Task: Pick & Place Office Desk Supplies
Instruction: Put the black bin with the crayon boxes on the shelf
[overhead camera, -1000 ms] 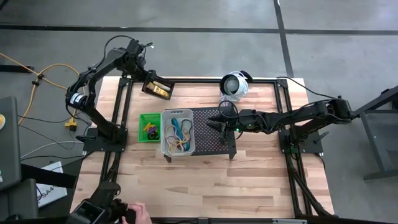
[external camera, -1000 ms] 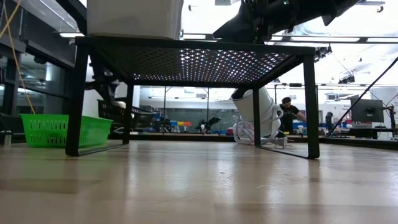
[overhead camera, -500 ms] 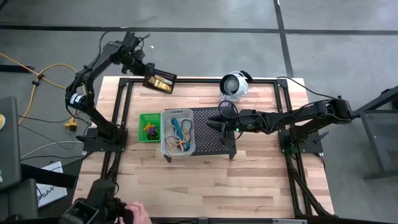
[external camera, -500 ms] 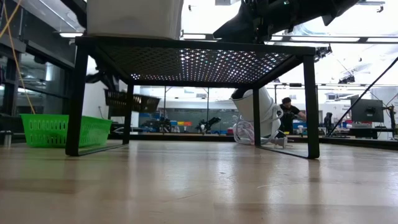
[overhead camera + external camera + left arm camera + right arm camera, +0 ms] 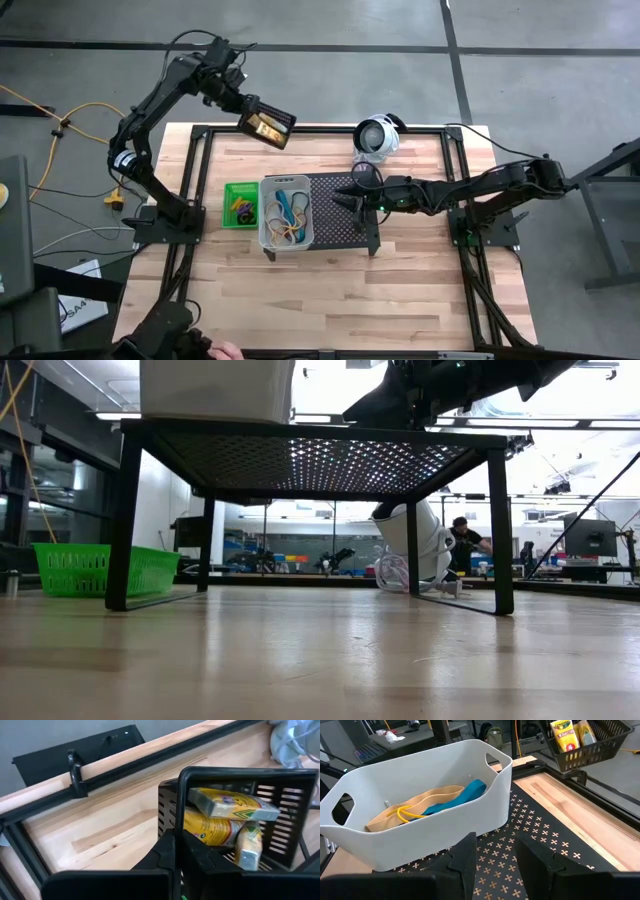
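Black bin point(image 5: 267, 126) of yellow packs rides aloft over the tabletop's point(image 5: 400, 270) far edge.
Left end effector point(image 5: 176, 851) pinches its wall tight; it should stay level. Right end effector point(image 5: 491, 851), half-parted and empty, hovers beside the pale bin point(image 5: 420, 820).

Pale wood table point(image 5: 330, 285), black perforated metal stand point(image 5: 345, 222)

A grey concrete floor point(image 5: 540, 40) crossed by dark seams surrounds the pale wooden counter point(image 5: 330, 290) in the high view, while the low view's background shows bright ceiling lights point(image 5: 560, 424), a person point(image 5: 466, 538) at centre right and a monitor point(image 5: 590, 537) at far right.
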You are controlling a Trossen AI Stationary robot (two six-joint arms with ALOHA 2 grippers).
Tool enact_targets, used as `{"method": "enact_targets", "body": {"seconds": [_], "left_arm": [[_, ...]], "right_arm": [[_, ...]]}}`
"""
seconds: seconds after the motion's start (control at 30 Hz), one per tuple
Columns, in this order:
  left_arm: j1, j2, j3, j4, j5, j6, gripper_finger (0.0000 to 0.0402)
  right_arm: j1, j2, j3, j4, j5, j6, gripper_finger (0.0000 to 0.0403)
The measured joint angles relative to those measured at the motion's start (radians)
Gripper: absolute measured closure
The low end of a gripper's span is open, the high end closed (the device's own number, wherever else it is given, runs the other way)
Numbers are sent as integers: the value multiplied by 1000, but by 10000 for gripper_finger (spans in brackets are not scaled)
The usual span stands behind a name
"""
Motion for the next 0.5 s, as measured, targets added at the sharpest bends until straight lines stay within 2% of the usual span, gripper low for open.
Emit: {"method": "enact_targets", "body": {"seconds": [0.5], "left_arm": [[-123,0,39,-6,64,-32,399]], "right_arm": [[0,0,0,0,0,0,282]]}}
